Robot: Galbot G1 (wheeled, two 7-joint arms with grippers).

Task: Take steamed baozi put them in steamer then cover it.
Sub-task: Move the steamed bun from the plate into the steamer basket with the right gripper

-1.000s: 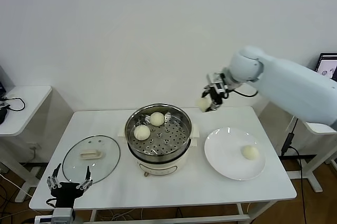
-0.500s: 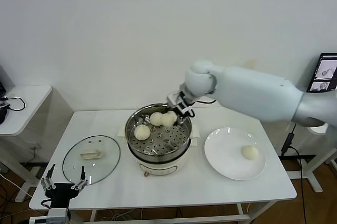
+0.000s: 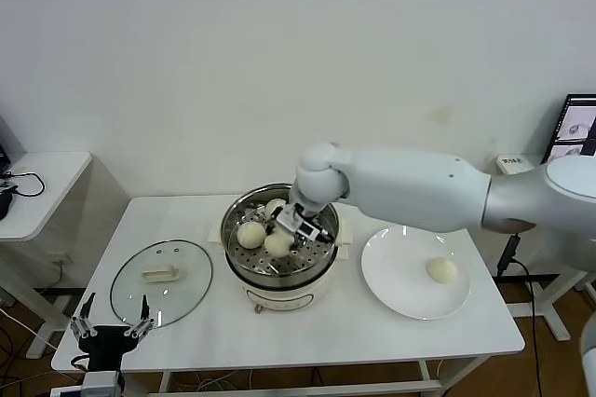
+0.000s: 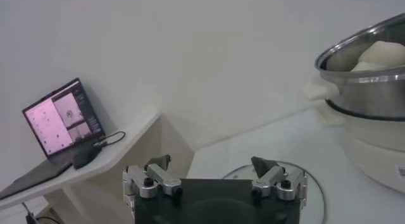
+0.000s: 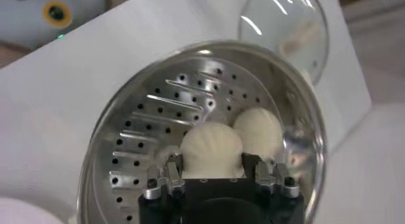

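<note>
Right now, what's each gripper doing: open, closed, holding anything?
Left gripper: open, empty, parked beside the cover.
Right gripper: shut on a steamed baozi inside the steamer.

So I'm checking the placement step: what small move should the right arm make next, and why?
Probably open the right tool and lift clear: its baozi already sits low over the steamer tray beside two others, and one still waits on the plate.

Four steamed baozi: three in the steamer (image 3: 279, 271), at (image 3: 251, 234), (image 3: 277, 244), (image 3: 273, 206), one beside it on the plate (image 3: 414, 294) at (image 3: 441, 269). One steamer, one cover (image 3: 161, 282), one plate.
</note>
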